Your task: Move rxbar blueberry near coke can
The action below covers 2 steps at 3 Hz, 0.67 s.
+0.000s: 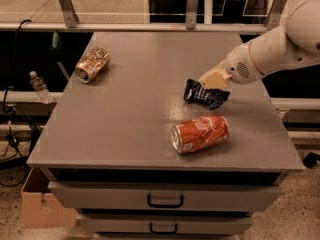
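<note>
rxbar blueberry (205, 95) tight in the clasp of the gripper (213, 83), just beyond the coke can (200, 133)

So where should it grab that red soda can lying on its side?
Probably its round middle, from above: the red aluminium soda can lies sideways, curved wall facing up. The gripper sits behind it, clamped on the dark blue crinkly-wrapped bar.
</note>
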Motion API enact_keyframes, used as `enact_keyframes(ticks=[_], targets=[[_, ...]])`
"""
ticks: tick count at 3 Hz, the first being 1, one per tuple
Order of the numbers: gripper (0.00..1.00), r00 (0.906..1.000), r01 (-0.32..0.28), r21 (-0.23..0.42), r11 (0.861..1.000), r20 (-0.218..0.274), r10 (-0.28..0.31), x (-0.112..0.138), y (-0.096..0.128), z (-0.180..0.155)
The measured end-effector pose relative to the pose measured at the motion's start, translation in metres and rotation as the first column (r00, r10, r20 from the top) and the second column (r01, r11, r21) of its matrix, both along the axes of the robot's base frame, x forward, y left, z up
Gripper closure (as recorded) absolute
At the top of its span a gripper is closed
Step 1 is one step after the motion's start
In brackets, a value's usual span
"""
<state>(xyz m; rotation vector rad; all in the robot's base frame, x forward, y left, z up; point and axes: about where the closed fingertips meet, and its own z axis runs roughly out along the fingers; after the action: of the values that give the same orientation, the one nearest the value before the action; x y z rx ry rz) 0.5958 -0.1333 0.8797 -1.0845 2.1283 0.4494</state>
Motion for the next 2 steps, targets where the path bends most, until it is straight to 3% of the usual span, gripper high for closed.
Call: enact_keyframes(ticks=[2], targets=[[0.61,0.9963,0.026,-0.012,1.000,-0.081,-0.027,-0.029,-0.007,-0.017]])
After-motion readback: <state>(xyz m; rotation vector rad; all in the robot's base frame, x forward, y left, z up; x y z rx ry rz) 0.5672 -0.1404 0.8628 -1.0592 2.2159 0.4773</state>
